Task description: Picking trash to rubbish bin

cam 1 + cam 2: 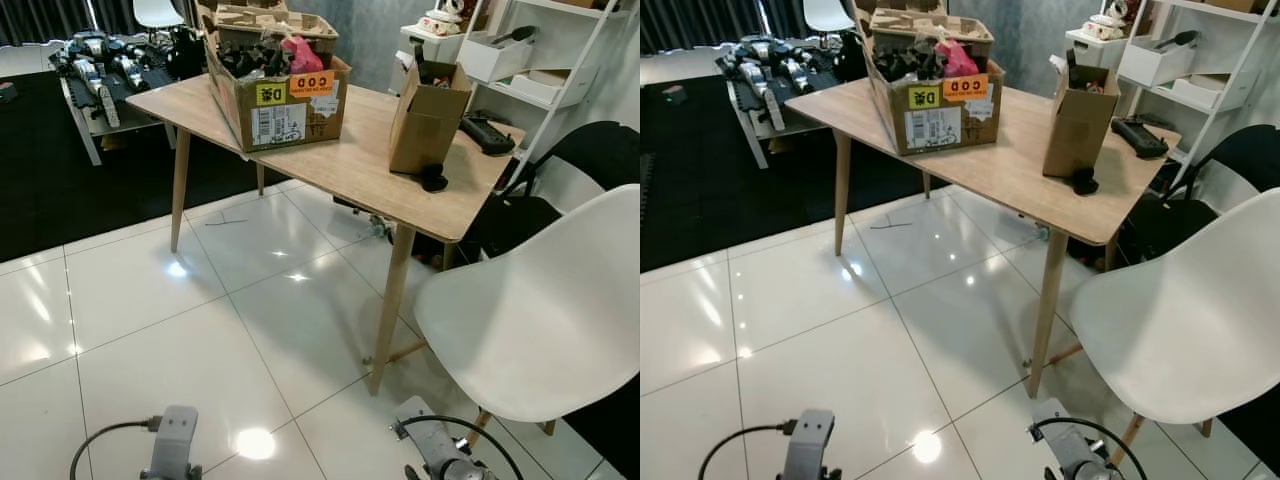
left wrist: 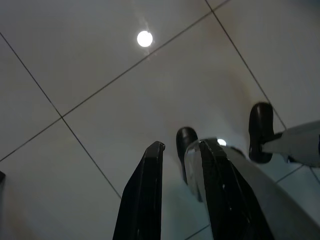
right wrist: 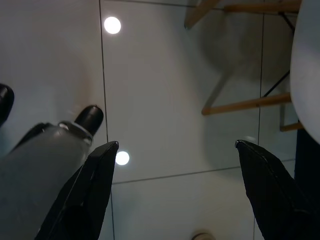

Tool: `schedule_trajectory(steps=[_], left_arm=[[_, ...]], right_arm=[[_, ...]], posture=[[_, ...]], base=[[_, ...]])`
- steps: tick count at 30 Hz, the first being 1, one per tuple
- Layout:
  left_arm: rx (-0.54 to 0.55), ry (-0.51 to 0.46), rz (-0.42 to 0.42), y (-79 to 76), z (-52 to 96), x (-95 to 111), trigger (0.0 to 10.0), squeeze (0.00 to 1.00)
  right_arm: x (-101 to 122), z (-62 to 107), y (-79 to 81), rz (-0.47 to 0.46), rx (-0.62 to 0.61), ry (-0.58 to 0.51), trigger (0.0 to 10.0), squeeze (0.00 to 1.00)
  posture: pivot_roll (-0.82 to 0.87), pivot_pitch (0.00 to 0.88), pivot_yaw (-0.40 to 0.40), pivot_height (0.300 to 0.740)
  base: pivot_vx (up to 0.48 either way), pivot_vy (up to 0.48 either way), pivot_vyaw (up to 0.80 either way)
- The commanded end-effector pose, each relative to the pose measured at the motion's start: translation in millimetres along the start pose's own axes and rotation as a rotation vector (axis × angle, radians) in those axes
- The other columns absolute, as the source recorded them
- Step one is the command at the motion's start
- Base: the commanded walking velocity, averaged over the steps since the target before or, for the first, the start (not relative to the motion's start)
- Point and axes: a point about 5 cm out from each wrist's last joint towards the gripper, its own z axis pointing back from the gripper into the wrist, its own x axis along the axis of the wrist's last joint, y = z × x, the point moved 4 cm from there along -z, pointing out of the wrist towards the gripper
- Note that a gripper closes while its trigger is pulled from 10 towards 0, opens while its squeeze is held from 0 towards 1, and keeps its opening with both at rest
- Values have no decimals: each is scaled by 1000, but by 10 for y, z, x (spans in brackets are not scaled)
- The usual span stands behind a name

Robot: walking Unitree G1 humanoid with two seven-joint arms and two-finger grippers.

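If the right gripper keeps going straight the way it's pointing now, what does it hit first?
Most likely the white tile floor. The right gripper points down at bare tile, fingers wide open, nothing between them. The white chair and its wooden legs sit off to one side; depth is unclear.

A big cardboard box (image 1: 278, 85) sat on the wooden table (image 1: 360, 160), a smaller box (image 1: 427, 117) near its right end, white chair (image 1: 540, 310) right beside the table.

- 1 wooden table (image 1: 360, 160)
- 2 cardboard boxes on it: 1 large box (image 1: 285, 105) and 1 tall narrow box (image 1: 425, 120)
- 1 white chair (image 1: 540, 320) and 1 black chair (image 1: 590, 155)
- 1 white shelf unit (image 1: 540, 70)
- 1 black rug (image 1: 60, 190)
- 2 silver arms, the left (image 1: 172, 445) and the right (image 1: 440, 455)
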Motion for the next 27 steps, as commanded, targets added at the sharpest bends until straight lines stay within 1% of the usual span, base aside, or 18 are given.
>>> schedule_trajectory(steps=[1,2,3,5,7,12,14,15,19,27], left_arm=[[1,29,39,-29,10,-117,10000,0],[1,29,39,-29,10,-117,10000,0],[16,29,73,-7,19,-150,10000,0],[37,25,123,21,32,-187,10000,0],[41,24,139,21,36,-205,10000,0],[38,29,140,-19,35,-244,10000,0],[40,26,147,-33,32,-244,10000,0],[42,25,158,-55,32,-263,10000,0],[41,31,157,-90,30,-292,10000,0],[51,52,170,-105,51,-399,10000,0]], right_arm=[[53,-2,37,-4,1,-12,10000,0],[53,-2,37,-4,1,-12,10000,0],[34,-4,77,17,10,-6,10000,0],[-4,-6,127,49,19,4,10000,0],[-14,-6,132,69,19,7,10000,0],[-39,-6,134,74,19,10,10000,0],[-53,-6,135,84,20,13,10000,0],[-92,-5,144,110,22,24,10000,0],[-100,-4,136,123,23,25,10000,0],[-99,-5,157,146,27,20,10000,0]], posture=[[77,0,-19,740],[77,0,-19,740],[89,0,-35,740],[94,0,-43,740],[92,1,-45,740],[117,1,-69,740],[120,3,-71,740],[135,12,-82,740],[140,13,-85,740],[165,24,-95,740]], base=[[0,0,0],[0,0,0],[0,0,0],[0,0,0],[0,0,0],[0,0,0],[0,0,0],[0,0,0],[0,0,0],[0,0,0]])
